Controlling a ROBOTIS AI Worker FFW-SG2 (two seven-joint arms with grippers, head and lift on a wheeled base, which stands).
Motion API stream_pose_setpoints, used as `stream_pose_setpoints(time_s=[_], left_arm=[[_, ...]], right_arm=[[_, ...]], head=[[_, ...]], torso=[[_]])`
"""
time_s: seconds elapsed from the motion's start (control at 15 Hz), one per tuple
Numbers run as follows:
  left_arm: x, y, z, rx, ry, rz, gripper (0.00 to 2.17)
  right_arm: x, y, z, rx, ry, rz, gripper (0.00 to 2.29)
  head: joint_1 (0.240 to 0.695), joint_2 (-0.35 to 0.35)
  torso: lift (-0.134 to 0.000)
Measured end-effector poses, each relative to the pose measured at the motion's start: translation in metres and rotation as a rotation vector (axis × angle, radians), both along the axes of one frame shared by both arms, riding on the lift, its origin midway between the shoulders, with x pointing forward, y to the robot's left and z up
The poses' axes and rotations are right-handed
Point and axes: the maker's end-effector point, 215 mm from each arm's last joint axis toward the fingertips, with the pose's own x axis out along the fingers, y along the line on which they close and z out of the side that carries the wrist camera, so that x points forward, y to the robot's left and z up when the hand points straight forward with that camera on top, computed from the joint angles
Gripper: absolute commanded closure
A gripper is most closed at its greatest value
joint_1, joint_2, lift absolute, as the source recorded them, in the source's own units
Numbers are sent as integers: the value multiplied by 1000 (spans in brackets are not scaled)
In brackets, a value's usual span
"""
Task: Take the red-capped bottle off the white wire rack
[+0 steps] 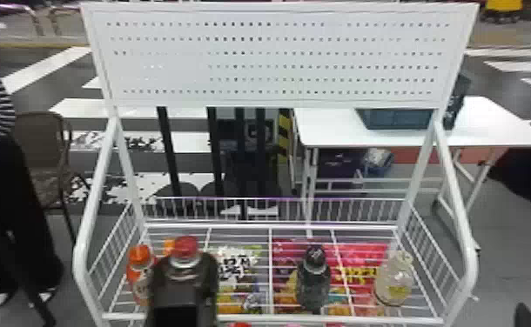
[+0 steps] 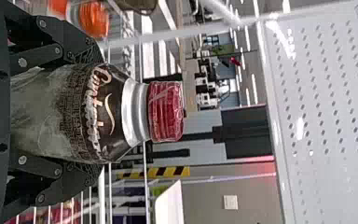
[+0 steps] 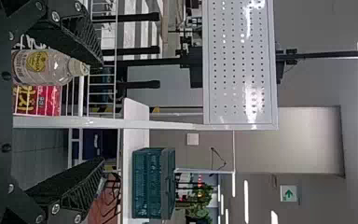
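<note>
My left gripper point(image 1: 182, 285) is over the left part of the white wire rack point(image 1: 270, 226), with the red-capped bottle point(image 1: 184, 248) upright in its grasp. In the left wrist view, the gripper point(image 2: 95, 114) is shut on the dark-labelled body of the bottle point(image 2: 112, 114), one finger on each side, the silver neck and red cap beyond them. The gripper hides the bottle's base. At the head view's bottom right corner is a dark tip of my right gripper point(image 1: 525, 316); in the right wrist view the gripper point(image 3: 103, 112) stands open, holding nothing.
An orange-capped bottle point(image 1: 140, 269) is close to the left gripper's left side. A dark bottle point(image 1: 314, 278) and a clear bottle point(image 1: 394, 278) stand further right. A perforated panel point(image 1: 273, 56) rises behind, and white side rails point(image 1: 456, 195) flank the rack.
</note>
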Motion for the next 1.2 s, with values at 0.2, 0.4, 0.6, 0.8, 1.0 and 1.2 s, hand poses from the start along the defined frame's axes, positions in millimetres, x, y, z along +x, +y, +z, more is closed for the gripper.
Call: stream_pose_setpoints(time_s=[0.2,0.4,0.6,0.8,1.0,1.2], left_arm=[[-25,74,28,31,4,76,1976],[-48,140,44,50,-11,159,1980],[-62,167,57,42,-51,182,1980],[-65,159,67,27,-76,133,1980],[-62,145,72,14,-89,78,1980],[-62,140,74,5,-96,64,1980]], right_arm=[[2,6,-2,7,-1,9,171],[2,9,-2,9,-2,16,171],[2,10,-3,10,0,16,171],[1,12,-3,12,1,19,171],[-1,15,-3,13,3,24,171],[-4,15,-1,10,0,24,171]], head=[[499,0],[499,0],[499,0],[499,0],[499,0],[499,0]], torso=[[0],[0],[0],[0],[0],[0]])
